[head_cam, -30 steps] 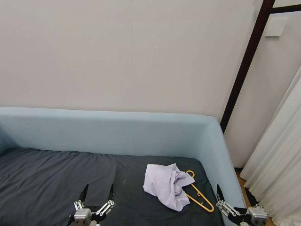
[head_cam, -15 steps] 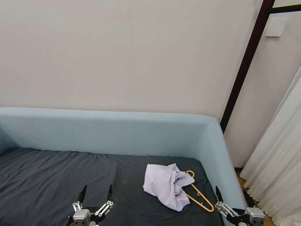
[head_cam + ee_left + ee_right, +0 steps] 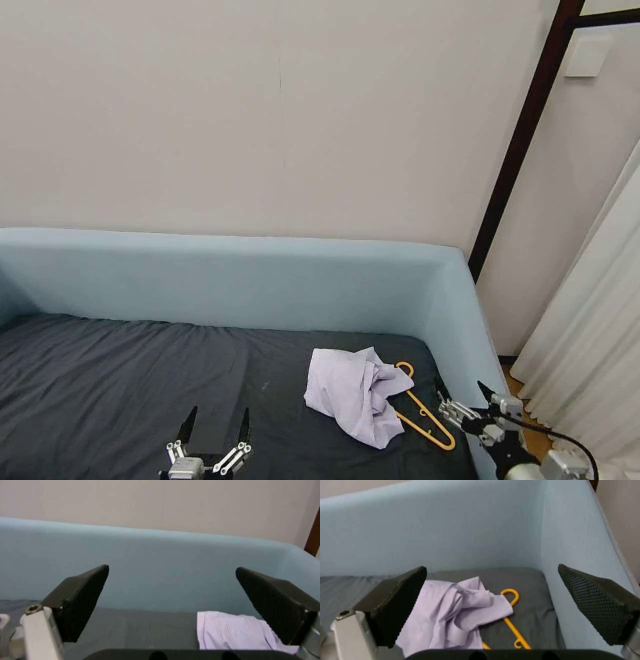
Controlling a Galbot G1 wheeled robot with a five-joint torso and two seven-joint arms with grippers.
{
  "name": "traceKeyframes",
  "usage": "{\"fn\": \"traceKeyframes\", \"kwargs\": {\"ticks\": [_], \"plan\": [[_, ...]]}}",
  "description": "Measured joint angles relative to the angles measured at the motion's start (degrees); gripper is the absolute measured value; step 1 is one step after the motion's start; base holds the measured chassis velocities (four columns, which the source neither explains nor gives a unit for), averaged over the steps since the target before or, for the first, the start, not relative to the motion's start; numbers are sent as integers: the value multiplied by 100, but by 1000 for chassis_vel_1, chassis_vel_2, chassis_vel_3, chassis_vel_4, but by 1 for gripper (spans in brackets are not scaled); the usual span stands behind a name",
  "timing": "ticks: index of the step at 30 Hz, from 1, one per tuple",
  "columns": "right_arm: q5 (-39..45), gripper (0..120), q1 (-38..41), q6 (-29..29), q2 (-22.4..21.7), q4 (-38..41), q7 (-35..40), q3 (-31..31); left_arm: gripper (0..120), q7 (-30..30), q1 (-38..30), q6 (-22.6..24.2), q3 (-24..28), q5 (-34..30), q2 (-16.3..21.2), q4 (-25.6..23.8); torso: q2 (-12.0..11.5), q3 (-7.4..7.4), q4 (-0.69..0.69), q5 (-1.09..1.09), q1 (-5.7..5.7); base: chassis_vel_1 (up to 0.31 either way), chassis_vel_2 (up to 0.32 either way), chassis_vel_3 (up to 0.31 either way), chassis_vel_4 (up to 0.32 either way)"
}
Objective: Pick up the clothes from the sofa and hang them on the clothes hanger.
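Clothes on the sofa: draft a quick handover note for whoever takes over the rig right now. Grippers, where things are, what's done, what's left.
Left gripper: open, empty, high over the sofa seat, well to the left of the lilac garment.
Right gripper: open, empty, by the sofa's right armrest, close to the orange hanger.
Garment: crumpled on the seat near the right end, lying over part of the hanger, whose hook pokes out.
Done: nothing grasped yet.
Left: pick up the garment and get it onto the hanger.
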Motion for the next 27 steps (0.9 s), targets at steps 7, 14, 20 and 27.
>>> {"fn": "traceKeyframes", "kwargs": {"ticks": [7,14,20,27], "plan": [[474,100,1162,-330,-758,-617,-1,-1162,100,31,174,-50,-39,61,-111,-31,0,0,3,0,0,0,0,0,0],[631,100,2708,-806,-692,-1364,47,-2604,100,44,293,-66,-50,193,-198,-43,0,0,5,-1,1,0,0,0,0],[669,100,3813,-1219,-162,-2179,228,-3827,100,41,374,-127,-98,232,-319,-42,0,1,4,-1,1,0,0,0,0],[471,100,4441,-1185,343,-3063,233,-4424,100,34,375,-197,-139,231,-391,-12,1,0,3,-2,1,0,0,0,0]]}}
